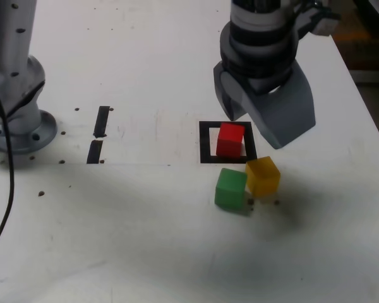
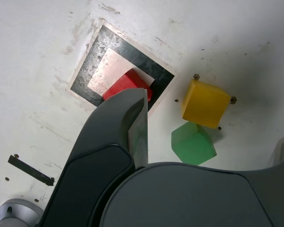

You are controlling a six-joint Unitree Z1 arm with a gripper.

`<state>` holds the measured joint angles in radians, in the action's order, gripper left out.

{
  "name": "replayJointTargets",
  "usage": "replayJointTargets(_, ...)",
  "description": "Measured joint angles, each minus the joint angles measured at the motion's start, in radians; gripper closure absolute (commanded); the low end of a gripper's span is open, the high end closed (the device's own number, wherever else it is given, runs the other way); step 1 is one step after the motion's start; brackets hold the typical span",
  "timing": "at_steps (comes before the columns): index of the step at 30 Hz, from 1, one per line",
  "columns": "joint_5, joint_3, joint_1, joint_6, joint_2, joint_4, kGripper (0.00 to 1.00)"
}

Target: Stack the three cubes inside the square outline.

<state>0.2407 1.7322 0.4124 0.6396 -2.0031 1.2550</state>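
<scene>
Exterior view: gripper (image 1: 256, 120) hangs upper centre, jaws apart, empty (likely lining up next pick). Red cube (image 1: 230, 139) sits inside square outline (image 1: 206, 142) as stack base; green cube (image 1: 230, 188) and yellow cube (image 1: 263, 176) wait just below outline, touching.

— What sort of place is it?
— A robotics lab or test bench, by the look of it: a white table (image 1: 145, 240) dotted with small screw holes, a metal arm base (image 1: 16, 107) bolted onto it with a black cable (image 1: 9, 183) trailing off.
— Anything else?
— Black tape strips (image 1: 98, 136) and a square outline (image 1: 205, 142) marked on the tabletop.
</scene>
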Motion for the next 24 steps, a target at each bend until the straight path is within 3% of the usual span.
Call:
replayJointTargets(12,-0.062,0.029,0.03,0.005,-0.082,-0.074,0.01)
replayJointTargets(24,-0.078,0.003,0.021,-0.001,-0.095,-0.102,0.01)
